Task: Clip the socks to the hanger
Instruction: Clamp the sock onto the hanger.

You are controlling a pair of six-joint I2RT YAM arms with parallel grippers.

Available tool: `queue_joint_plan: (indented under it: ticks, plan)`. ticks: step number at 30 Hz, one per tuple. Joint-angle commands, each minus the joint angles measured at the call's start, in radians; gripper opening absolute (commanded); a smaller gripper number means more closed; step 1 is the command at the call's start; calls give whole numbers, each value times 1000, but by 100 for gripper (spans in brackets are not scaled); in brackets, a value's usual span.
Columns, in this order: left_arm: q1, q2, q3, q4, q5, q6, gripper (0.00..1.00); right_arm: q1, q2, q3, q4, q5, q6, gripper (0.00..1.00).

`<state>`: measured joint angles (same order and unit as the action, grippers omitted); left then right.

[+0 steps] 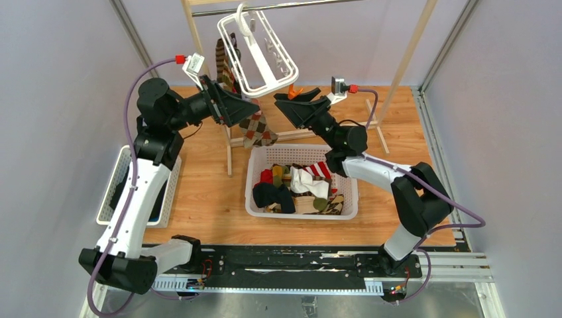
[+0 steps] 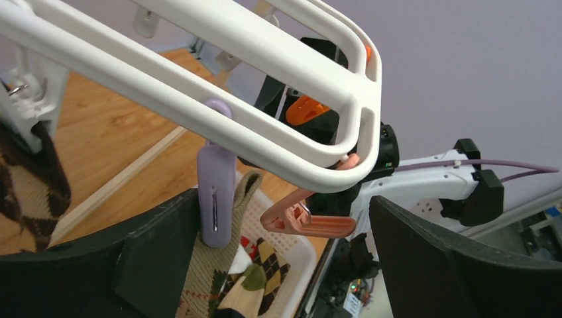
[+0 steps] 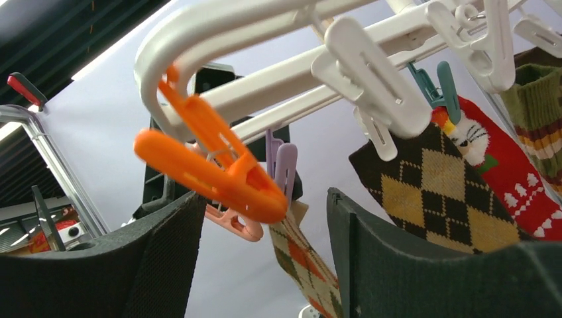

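Left gripper (image 2: 285, 245) gapes wide, fingers either side of a lilac clip (image 2: 215, 199) pinching an argyle sock (image 2: 205, 278) on the hanger (image 2: 132, 73). The right gripper (image 3: 265, 218), less wide open, flanks an orange clip (image 3: 212, 165). The hanger hangs from the rack bar (image 1: 278, 6); more socks (image 1: 301, 185) fill the basket (image 1: 250, 185) below.

Black-and-white arms (image 1: 132, 199), apparently purple cables (image 2: 523, 167)

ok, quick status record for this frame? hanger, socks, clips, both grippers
hanger: hooked on rack bar
clipped: tan argyle sock on purple clip; brown argyle sock; red sock; striped sock
empty clips: orange clip, pink clip
left gripper: open, at purple clip
right gripper: open, just below orange clip
basket: more socks inside
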<state>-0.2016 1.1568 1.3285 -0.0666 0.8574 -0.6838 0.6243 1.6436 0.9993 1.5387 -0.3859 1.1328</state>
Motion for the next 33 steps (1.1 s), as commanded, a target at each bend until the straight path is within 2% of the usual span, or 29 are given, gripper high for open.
queue_joint_plan:
  ticks: [1,6,11,18,25,29,31,33]
  plan:
    - [10,-68,3,-234,-119,167,100,8,28,59,58,-20,10,66]
    - [9,-91,47,-425,-278,311,100,22,45,72,58,-24,9,64]
    - [10,-116,65,-480,-395,400,100,28,44,68,58,-16,3,64]
    - [11,-104,94,-408,-243,418,100,30,46,75,57,-18,2,64]
    - [10,-100,129,-401,-161,392,100,30,35,59,58,-19,-3,64]
    - [11,-100,153,-449,-137,416,100,28,10,15,58,-23,-20,69]
    - [16,-96,173,-515,-157,446,100,23,-19,-27,53,-29,-35,74]
    - [32,-89,192,-563,-188,480,100,15,-44,-73,41,-30,-54,75]
